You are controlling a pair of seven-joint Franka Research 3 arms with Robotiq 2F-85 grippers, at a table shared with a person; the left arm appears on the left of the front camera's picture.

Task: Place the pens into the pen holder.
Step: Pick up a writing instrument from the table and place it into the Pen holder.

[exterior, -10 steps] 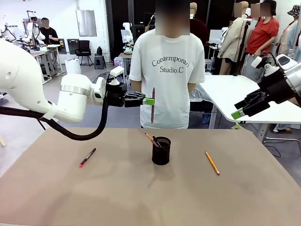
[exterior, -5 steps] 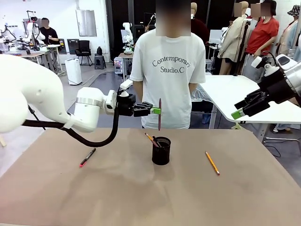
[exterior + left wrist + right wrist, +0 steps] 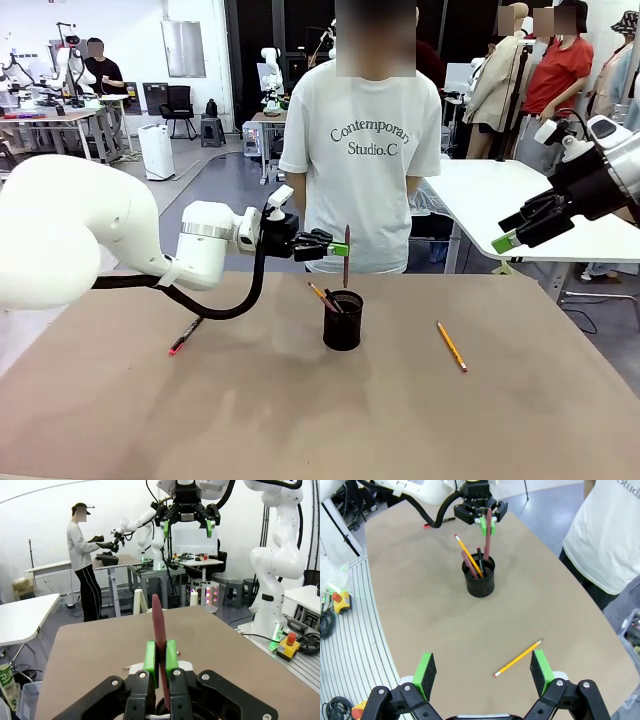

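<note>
Left gripper [image 3: 342,248] lowered pen [image 3: 346,270] before "Contemporary Studio.C" shirt [image 3: 365,190].

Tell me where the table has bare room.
Bare: the table in front of the pen holder, and between it and the black pen. Crowded over the holder, where the left gripper holds a reddish-brown pen.

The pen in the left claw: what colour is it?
The held pen is reddish-brown, clearest in the left wrist view.
</note>
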